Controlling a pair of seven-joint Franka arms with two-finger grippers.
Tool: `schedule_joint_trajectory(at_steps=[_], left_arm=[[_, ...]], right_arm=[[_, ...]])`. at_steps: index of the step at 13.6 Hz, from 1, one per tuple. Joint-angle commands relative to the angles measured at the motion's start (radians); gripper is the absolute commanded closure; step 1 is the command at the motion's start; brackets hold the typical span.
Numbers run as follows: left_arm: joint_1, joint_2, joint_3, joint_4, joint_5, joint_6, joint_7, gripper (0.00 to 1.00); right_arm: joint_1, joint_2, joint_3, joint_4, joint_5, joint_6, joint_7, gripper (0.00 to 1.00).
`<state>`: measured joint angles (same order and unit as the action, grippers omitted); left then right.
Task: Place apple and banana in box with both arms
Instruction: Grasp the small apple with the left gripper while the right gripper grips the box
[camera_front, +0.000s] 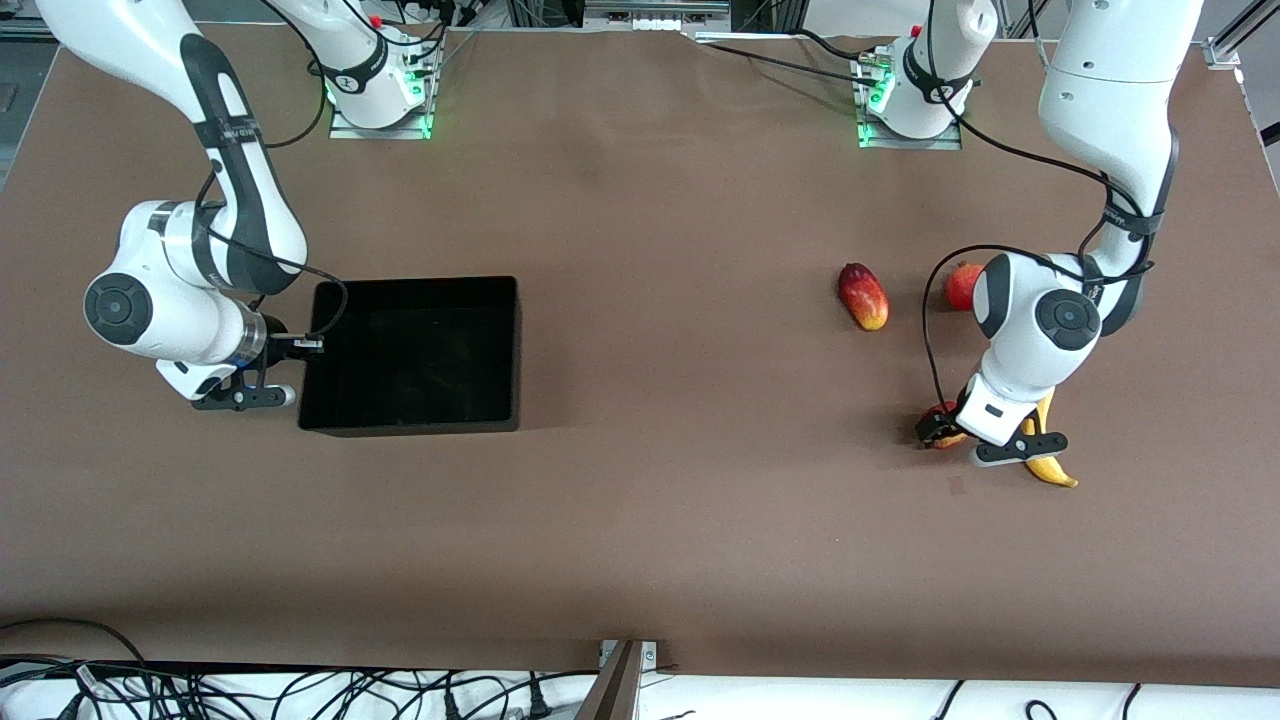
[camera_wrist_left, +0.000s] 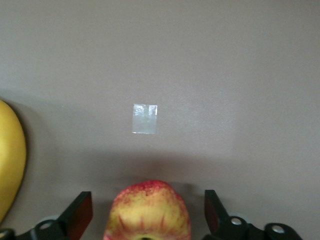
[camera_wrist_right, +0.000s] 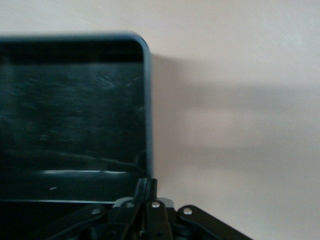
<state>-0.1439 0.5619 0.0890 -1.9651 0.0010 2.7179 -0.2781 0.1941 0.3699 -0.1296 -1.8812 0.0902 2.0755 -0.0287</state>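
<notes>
Left gripper (camera_wrist_left: 146, 217): you had it low over the apple (camera_wrist_left: 148, 210), jaws apart on either side, not yet clamped, placed for a grasp.

Apple: on the bench (camera_front: 650, 520) at the left arm's end, the banana (camera_front: 1050, 465) just beside it.

Right gripper (camera_wrist_right: 145, 192): jaws together on the box (camera_front: 410, 352) wall at the right arm's end, probably to steady it.

Box: no fruit inside.

We count four pieces of fruit on the desk (camera_front: 640, 500): one apple (camera_wrist_left: 148, 210), one banana (camera_front: 1050, 468), one mango-like fruit (camera_front: 863, 296), one plain red round fruit (camera_front: 962, 286). One black box (camera_front: 410, 350). One square of clear tape (camera_wrist_left: 145, 119). Two arms, two claws.
</notes>
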Motion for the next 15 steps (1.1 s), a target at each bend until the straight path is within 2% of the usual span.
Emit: schedule_joint_trajectory(at_steps=[1, 2, 3, 4, 6, 9, 11, 13, 15], left_arm=[[0.001, -0.010, -0.011, -0.018, -0.021, 0.023, -0.019, 0.66], [0.001, -0.010, -0.011, -0.018, -0.019, 0.023, -0.019, 0.75], [0.001, -0.008, -0.011, -0.018, -0.019, 0.025, -0.019, 0.75], [0.001, -0.001, -0.011, -0.018, -0.019, 0.036, -0.019, 0.80], [0.003, 0.006, -0.011, -0.040, -0.019, 0.089, -0.018, 1.00], [0.003, 0.006, -0.011, -0.046, -0.016, 0.091, -0.018, 1.00], [0.003, 0.006, -0.011, -0.046, -0.016, 0.091, -0.018, 1.00], [0.003, 0.004, -0.011, -0.046, -0.016, 0.089, -0.018, 1.00], [0.003, 0.000, -0.009, -0.051, -0.015, 0.083, -0.007, 1.00]], right_arm=[[0.069, 0.017, 0.079, 0.135, 0.013, -0.069, 0.183, 1.00], [0.111, 0.042, 0.085, 0.173, 0.013, -0.069, 0.240, 1.00], [0.149, 0.064, 0.085, 0.207, 0.014, -0.069, 0.284, 1.00], [0.184, 0.081, 0.085, 0.230, 0.016, -0.069, 0.332, 1.00], [0.212, 0.103, 0.084, 0.261, 0.014, -0.071, 0.354, 1.00], [0.142, 0.096, 0.076, 0.260, 0.000, -0.122, 0.238, 1.00], [0.052, 0.096, 0.056, 0.246, -0.001, -0.146, 0.115, 0.00], [-0.030, 0.099, 0.054, 0.196, 0.000, -0.111, 0.017, 0.00], [-0.058, 0.090, 0.053, 0.087, 0.002, -0.004, 0.000, 0.00]])
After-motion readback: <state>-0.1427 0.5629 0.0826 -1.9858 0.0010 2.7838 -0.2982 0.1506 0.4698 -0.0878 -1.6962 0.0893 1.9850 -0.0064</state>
